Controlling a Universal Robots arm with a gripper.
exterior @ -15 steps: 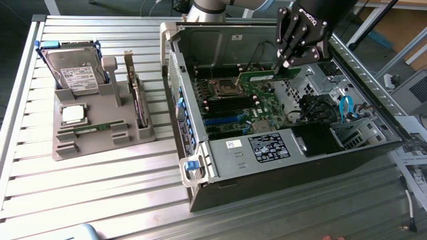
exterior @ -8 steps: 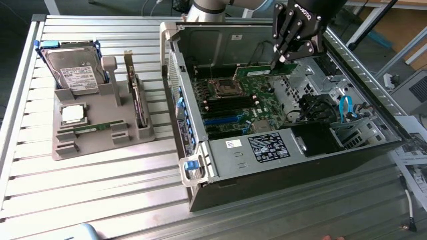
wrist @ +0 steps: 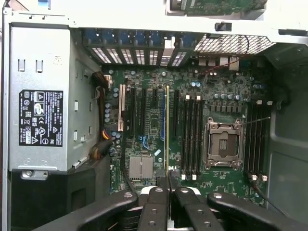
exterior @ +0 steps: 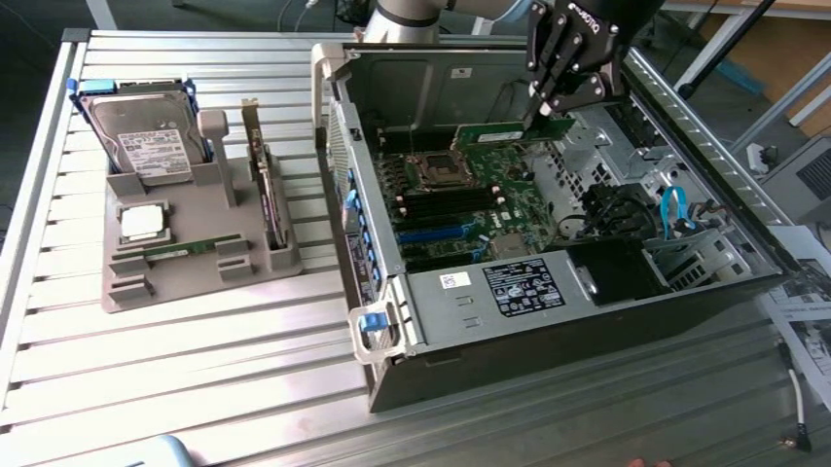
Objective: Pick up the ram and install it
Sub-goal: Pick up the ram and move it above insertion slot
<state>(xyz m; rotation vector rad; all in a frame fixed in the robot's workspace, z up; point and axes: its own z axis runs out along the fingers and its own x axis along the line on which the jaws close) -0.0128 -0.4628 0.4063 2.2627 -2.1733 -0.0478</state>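
End effector [exterior: 552, 109] [wrist: 168, 186]: fingers closed on the ram [exterior: 507, 134] [wrist: 167, 130]. The wrist view sees the stick edge-on, a thin yellow-green line running out from between the fingertips. The exterior view shows its green face hanging below the fingers. Position: inside the open computer case [exterior: 389, 326], above the motherboard [exterior: 487, 209] [wrist: 149, 120] and towards the case's far wall. The ram appears clear of the board, with no contact visible. Beneath it lie the expansion slots, next to the black memory slots [exterior: 449, 206] [wrist: 190, 134] beside the empty CPU socket [exterior: 435, 167] [wrist: 224, 144]. Judging by the wrist view, the stick's edge lines up nearer the expansion slots than the memory bank, but I cannot tell the true offset from this angle. The power supply [exterior: 526, 287] [wrist: 41, 110] fills the case's near end. The case sits on the slatted metal surface [exterior: 169, 389], towards its edge at the exterior view's right. A grey parts holder [exterior: 195, 284] stands near the opposite edge. It carries a second ram stick [exterior: 175, 250] lying flat, a processor chip [exterior: 140, 222], a hard drive [exterior: 150, 136] and an upright expansion card [exterior: 267, 195]. Progress, as judged: pick-up done and the stick is carried over the board; seating in a slot is not yet done, and none of the memory slots shows a module.
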